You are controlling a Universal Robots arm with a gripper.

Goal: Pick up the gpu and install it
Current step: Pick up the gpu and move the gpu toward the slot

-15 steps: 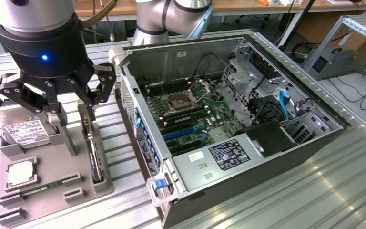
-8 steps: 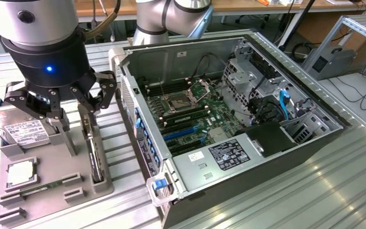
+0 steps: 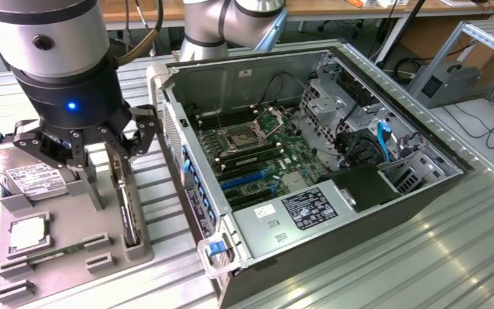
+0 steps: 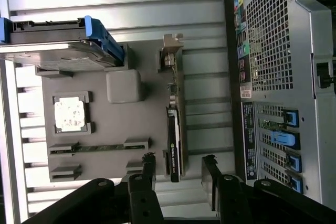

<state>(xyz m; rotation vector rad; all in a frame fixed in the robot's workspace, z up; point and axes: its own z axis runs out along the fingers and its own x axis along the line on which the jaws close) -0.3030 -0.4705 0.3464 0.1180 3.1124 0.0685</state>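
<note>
Ribbed metal bench (image 3: 384, 257), lab bg; gripper (image 4: 179, 161) jaws apart astride gpu (image 4: 174, 129) in gray tray (image 4: 110, 124).

Claw (image 3: 103, 154), jaws apart, over upright gpu (image 3: 128, 209)

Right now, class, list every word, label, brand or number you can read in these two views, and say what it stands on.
None can be quoted with confidence.
White label on the hard drive: too small.
Black sticker inside the computer case: blurred.
White sticker beside it: blurred.
Lettering along the gpu: blurred.
Coloured stickers on the case's rear panel: unreadable.
</note>
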